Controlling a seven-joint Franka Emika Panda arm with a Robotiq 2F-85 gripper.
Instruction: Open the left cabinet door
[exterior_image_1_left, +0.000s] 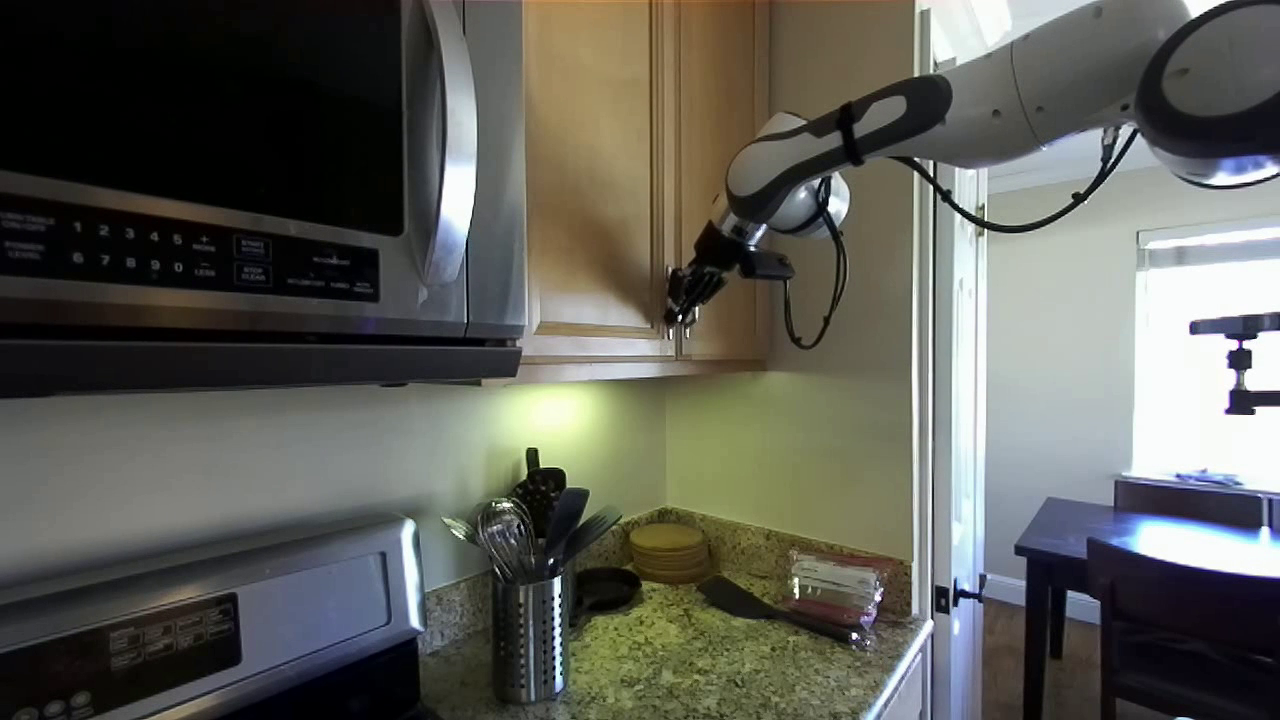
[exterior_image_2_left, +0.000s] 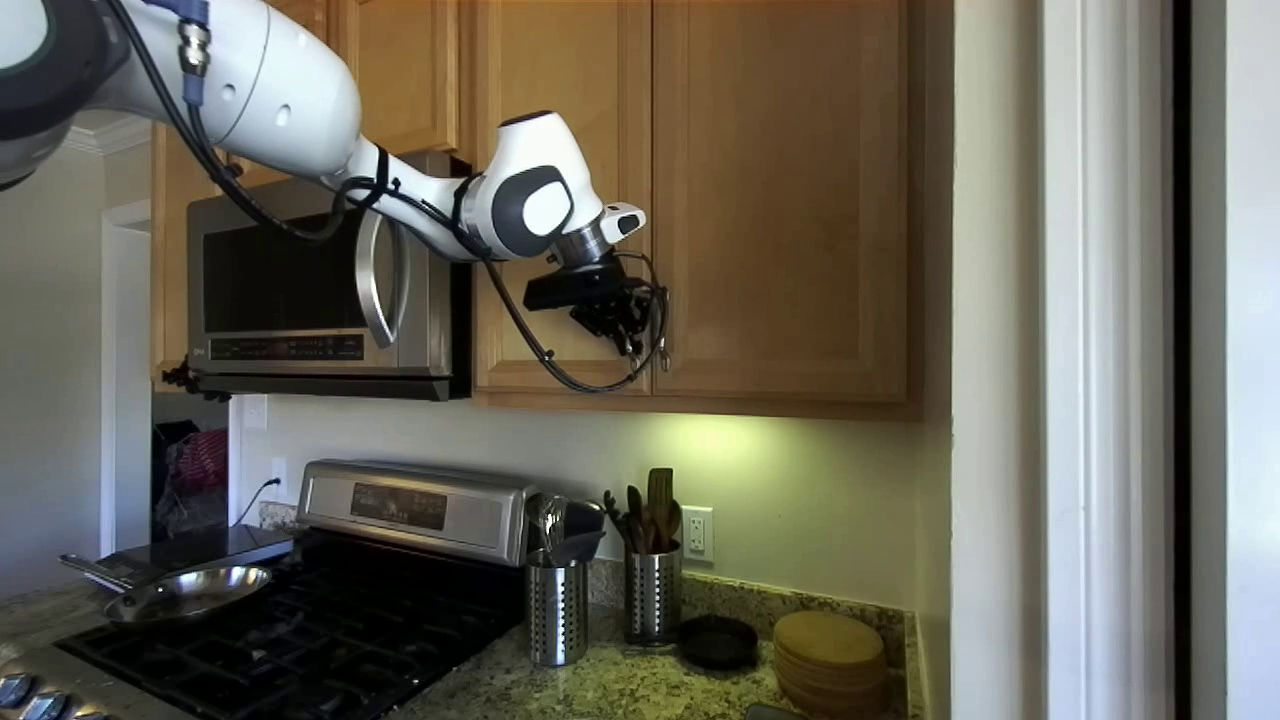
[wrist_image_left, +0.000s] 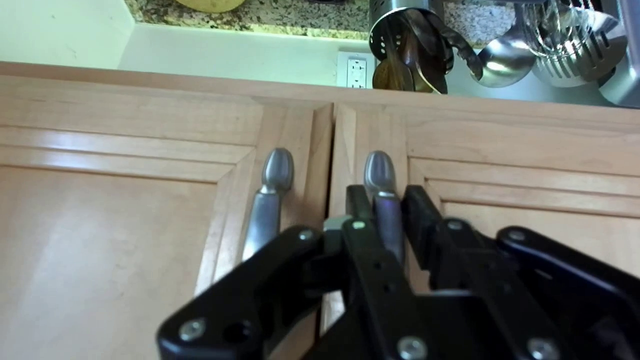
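Whisk (exterior_image_1_left: 505, 535), dark spatulas (exterior_image_1_left: 567, 520) and steel spoons (wrist_image_left: 505, 62) fill a perforated steel canister (exterior_image_1_left: 530, 640) near the stove-side edge of the counter (exterior_image_1_left: 680, 660). Brown spoons (exterior_image_2_left: 670, 525) and a flat turner (exterior_image_2_left: 660, 495) stand in a matching canister (exterior_image_2_left: 653, 600) by the back edge, near a wall outlet (exterior_image_2_left: 697, 533). Above, the left cabinet door (exterior_image_1_left: 595, 160) hangs closed, level with its twin door (exterior_image_2_left: 780, 200). The gripper (wrist_image_left: 387, 197) is at the slim silver handle (wrist_image_left: 387, 212) on the left door's lower right corner: the fingers (wrist_image_left: 419, 220) are drawn close together and the handle takes up the narrow gap between them, so it has hold of the bar, though how tightly I cannot tell.

On the speckled granite, a small black pan (exterior_image_2_left: 717, 640) sits at the back edge, between the matching canister and a stack of tan rounds (exterior_image_1_left: 668, 555), which occupies the back corner where the walls meet. Along the side wall, toward the front corner, lie a black spatula (exterior_image_1_left: 735, 597) and a clear plastic package (exterior_image_1_left: 835, 590), its contents hard to make out. A steel frying pan (exterior_image_2_left: 195, 595) rests at the left edge of the stove (exterior_image_2_left: 370, 620), and a steel microwave (exterior_image_2_left: 285, 270) hangs over the stove's back edge. Past a white door (exterior_image_1_left: 962, 450), a dark table (exterior_image_1_left: 1065, 520) and chairs (exterior_image_1_left: 1180, 610) stand near a bright window (exterior_image_1_left: 1205, 380).
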